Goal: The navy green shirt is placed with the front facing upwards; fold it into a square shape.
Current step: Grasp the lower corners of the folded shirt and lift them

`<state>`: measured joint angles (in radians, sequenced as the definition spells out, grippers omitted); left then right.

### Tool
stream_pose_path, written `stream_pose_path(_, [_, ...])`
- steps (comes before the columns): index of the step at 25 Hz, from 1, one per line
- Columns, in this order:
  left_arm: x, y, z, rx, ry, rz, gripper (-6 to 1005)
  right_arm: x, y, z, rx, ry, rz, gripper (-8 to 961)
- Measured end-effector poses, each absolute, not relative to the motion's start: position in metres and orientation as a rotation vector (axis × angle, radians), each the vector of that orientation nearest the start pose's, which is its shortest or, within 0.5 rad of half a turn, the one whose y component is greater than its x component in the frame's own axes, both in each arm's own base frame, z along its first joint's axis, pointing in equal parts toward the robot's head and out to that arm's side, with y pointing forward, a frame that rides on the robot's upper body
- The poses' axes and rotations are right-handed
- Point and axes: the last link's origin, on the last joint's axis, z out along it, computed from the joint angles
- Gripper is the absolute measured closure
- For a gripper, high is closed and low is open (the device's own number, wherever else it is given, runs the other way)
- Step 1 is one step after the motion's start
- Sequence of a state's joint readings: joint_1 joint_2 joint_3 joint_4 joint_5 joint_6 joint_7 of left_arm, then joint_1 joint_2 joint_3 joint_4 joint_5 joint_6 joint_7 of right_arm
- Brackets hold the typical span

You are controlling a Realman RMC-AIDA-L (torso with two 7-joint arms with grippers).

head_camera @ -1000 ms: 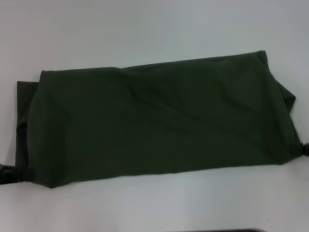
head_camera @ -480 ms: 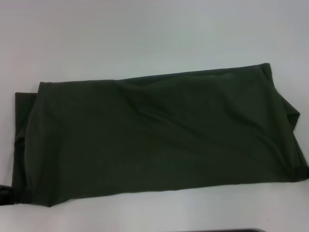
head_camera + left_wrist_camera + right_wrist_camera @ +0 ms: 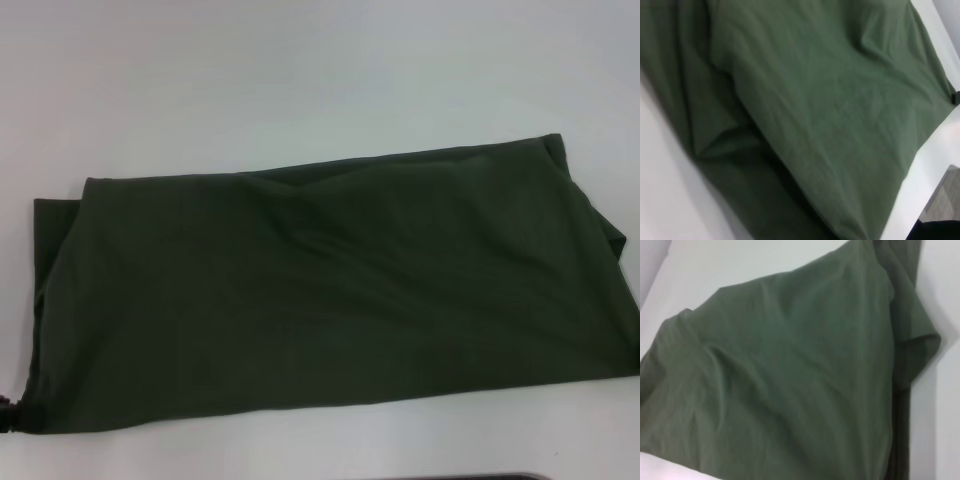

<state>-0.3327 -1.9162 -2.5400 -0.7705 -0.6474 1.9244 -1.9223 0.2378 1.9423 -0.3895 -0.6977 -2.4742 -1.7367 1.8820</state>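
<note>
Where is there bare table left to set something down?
Bare table lies beyond the navy green shirt's far edge, the roomiest patch. A narrower strip runs along its near edge. The left gripper crowds the shirt's near left corner.

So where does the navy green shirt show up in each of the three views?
Head view: the navy green shirt lies folded into a long band across the white table, spanning nearly the whole width.
Left wrist view: the shirt fills most of the picture.
Right wrist view: the shirt fills most of the picture.
Shared landmark: the white table around the shirt's edges.
</note>
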Motion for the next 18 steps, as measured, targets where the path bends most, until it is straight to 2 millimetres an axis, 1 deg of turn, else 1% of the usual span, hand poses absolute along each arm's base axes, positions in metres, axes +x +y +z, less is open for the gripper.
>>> stream_pose_path(18, [-0.3679, 0.2182, 0.0738, -2.649, -1.725, -0.06, 984, 0.4082, 0.1913, 0.0731, -2.279, 1.8, 0.295, 882])
